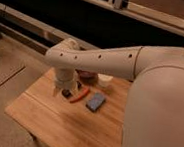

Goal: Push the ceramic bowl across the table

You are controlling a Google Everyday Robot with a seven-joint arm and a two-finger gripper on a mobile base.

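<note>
The ceramic bowl [88, 77] is dark reddish-brown and sits near the far edge of the wooden table [54, 119], partly hidden behind my white arm. My gripper [66, 92] hangs below the arm's wrist, low over the table, just left and in front of the bowl. It does not touch the bowl.
A white cup [104, 80] stands right of the bowl. An orange stick-like object [79, 95] lies in front of the bowl, and a blue sponge [95, 101] lies right of it. My arm covers the table's right side. Floor lies to the left, a dark ledge behind.
</note>
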